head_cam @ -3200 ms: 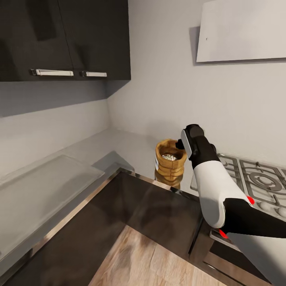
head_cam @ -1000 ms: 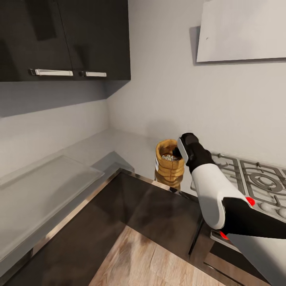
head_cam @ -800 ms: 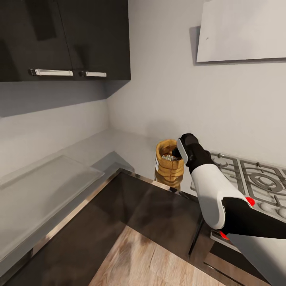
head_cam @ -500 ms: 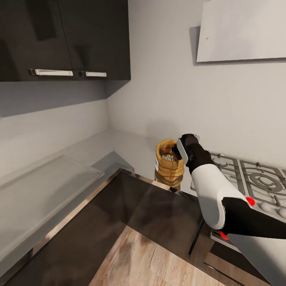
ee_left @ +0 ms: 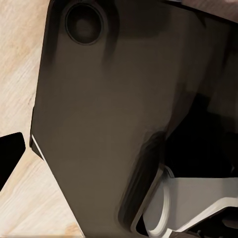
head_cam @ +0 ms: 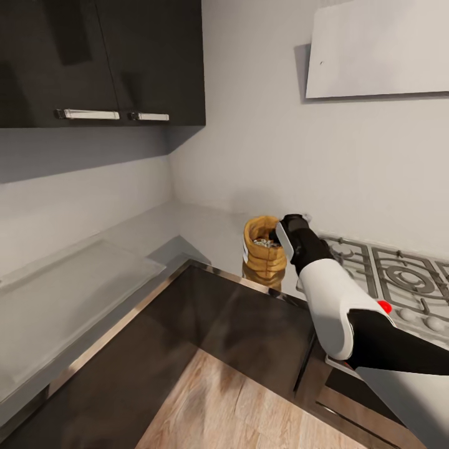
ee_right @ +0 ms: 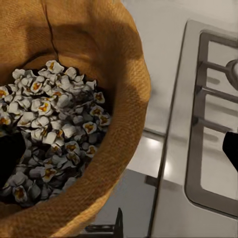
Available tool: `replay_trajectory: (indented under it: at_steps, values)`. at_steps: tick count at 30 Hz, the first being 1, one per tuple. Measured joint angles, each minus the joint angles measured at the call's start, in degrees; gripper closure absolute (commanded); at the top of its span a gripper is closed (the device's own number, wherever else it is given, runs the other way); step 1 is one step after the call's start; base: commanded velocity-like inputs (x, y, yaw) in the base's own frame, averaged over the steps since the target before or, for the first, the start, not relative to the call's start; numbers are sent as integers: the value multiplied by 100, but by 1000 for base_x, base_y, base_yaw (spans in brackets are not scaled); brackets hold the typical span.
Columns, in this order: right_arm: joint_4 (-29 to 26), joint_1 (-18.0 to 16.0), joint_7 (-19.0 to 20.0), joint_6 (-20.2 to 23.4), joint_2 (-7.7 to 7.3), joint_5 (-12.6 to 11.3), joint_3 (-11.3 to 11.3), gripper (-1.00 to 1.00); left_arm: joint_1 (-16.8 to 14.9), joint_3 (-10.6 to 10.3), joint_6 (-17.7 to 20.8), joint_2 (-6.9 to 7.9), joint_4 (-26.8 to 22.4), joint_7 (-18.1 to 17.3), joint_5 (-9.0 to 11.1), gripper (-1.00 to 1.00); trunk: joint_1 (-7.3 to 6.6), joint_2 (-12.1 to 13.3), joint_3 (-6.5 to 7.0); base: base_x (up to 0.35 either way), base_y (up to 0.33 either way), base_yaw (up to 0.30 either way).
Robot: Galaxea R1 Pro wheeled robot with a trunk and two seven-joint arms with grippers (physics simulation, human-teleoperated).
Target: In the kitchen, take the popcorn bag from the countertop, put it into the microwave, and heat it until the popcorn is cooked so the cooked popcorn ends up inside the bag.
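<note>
Popcorn bag stands upright on the steel surface near its front edge, just left of the hob, popcorn inside; right end effector straddles its rim, grip unclear

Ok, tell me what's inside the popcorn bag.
The popcorn bag holds a heap of white popcorn with yellow-orange centres, filling it below the rolled rim. A dark shape covers part of the heap at one edge, and whatever lies under the top layer is hidden.
</note>
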Motion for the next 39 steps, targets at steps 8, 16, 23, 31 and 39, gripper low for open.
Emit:
replay_trajectory:
  at_steps: [8, 16, 23, 31, 39]
  values:
    - [351, 1, -13, -597, 0, 12, 3, -100, 0, -1, 0, 2, 0, 0, 0, -100, 0, 0, 0, 0, 0, 0]
    - [372, 2, -4, -691, 0, -7, -1, -100, -1, 0, 0, 6, 2, 4, 0, -100, 0, 0, 0, 0, 0, 0]
    - [394, 126, 55, -1055, 1, -477, -12, -100, -1, -1, 0, 4, 0, 1, 0, -100, 0, 0, 0, 0, 0, 0]
    - [580, 131, 0, -1127, 2, -584, -19, -100, -1, -1, 0, 6, 1, 1, 0, -100, 0, 0, 0, 0, 0, 0]
    - [718, 127, 1, -1225, -29, -575, -12, -100, -1, -1, 0, 0, 2, 4, 0, -100, 0, -1, 1, 0, 0, 0]
